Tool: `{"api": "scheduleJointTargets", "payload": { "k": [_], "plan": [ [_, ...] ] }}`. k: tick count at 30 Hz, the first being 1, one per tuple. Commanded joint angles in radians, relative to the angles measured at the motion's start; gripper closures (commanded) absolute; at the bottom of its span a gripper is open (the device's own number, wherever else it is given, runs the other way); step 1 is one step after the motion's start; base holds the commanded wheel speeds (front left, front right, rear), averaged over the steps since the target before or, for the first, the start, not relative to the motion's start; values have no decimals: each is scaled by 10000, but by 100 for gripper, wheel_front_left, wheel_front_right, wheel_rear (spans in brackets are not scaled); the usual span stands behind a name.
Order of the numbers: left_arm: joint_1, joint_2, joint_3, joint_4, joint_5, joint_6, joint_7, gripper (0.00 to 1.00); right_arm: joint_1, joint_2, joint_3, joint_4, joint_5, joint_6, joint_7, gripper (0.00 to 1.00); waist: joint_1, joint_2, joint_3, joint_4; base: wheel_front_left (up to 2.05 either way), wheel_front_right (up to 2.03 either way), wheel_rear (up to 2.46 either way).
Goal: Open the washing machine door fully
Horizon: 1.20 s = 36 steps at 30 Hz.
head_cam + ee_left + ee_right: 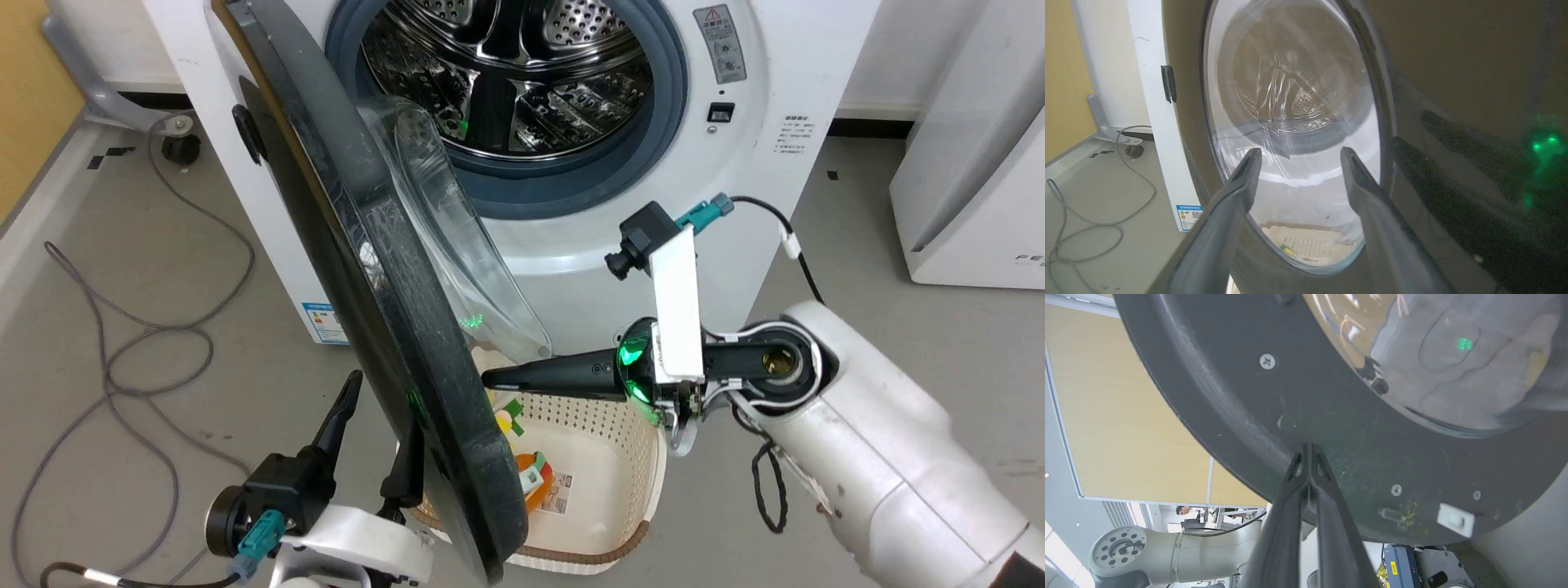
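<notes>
Nearest the robot, low at its left, the left gripper (1300, 152) has its two long dark fingers spread wide apart and closed on nothing. It sits just beside the outer face of the large round black-rimmed washing machine door (384, 269). In the left wrist view the fingers point at the door's clear glass window, and I cannot tell whether either finger touches the rim.

The door stands swung out from the machine, roughly edge-on to the robot and hinged on the robot's left. Its bulging clear glass bowl (457, 245) faces the right. I would judge it about half open, not fully.

On the inner side, the right gripper (490, 378) has its fingers pressed together into one point, holding nothing. The tip rests against the door's dark inner rim, below the glass bowl.

On the floor beneath the door is a cream perforated plastic basket (596, 412) with a few colourful items inside.

Behind it is the big white front-loading washing machine (735, 212), its shiny steel drum (522, 73) exposed inside a grey rubber ring.

The step in hand looks like pushing the door wider from inside. The next move calls for the right tip to press leftward along the door's arc without slipping off the rim. The left gripper stands in the swing path and will likely then close on the door.
</notes>
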Motion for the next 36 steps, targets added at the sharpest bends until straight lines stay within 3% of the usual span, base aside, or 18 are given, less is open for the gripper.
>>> {"api": "scheduleJointTargets", "payload": {
  "k": [1,4,5,6,7,17,22,26,31,36],
  "plan": [
    [131,12,24,41,8,49,-55,0,328,-25,34,-140,166,10,-171,100,2,0,-34,-4,0,0,0],
    [178,12,32,63,24,73,-55,0,671,-152,-202,-481,218,10,-941,100,2,0,-96,-1,0,0,0],
    [193,12,42,72,33,81,-55,0,855,-204,-318,-649,216,10,-1257,93,2,0,-115,-1,0,0,0],
    [205,12,62,76,49,92,-55,0,1055,-272,-440,-849,170,10,-1599,55,2,0,-123,-4,0,0,0],
    [218,12,86,84,64,100,-55,0,1311,-355,-571,-1064,109,10,-1958,0,2,0,-149,-6,0,0,0],
    [478,22,350,203,351,69,-55,0,4900,-1135,-1981,-3089,-1284,10,-6145,0,2,0,-406,-30,0,0,0],
    [613,38,466,321,498,21,-55,0,6603,-1171,-2418,-3238,-2332,10,-8498,0,2,0,-546,-74,0,0,0],
    [676,46,565,401,586,-3,-55,0,7528,-1097,-2759,-2614,-3382,10,-10502,0,2,0,-653,-153,0,0,0],
    [749,59,690,450,666,-24,-55,0,7830,-1000,-3702,-1119,-5884,10,-11737,0,2,0,-715,-331,0,0,0],
    [776,96,846,495,699,-65,-55,0,7875,51,-6500,-1050,-9699,10,-11783,0,2,0,-731,-479,0,0,0]
  ]
}}
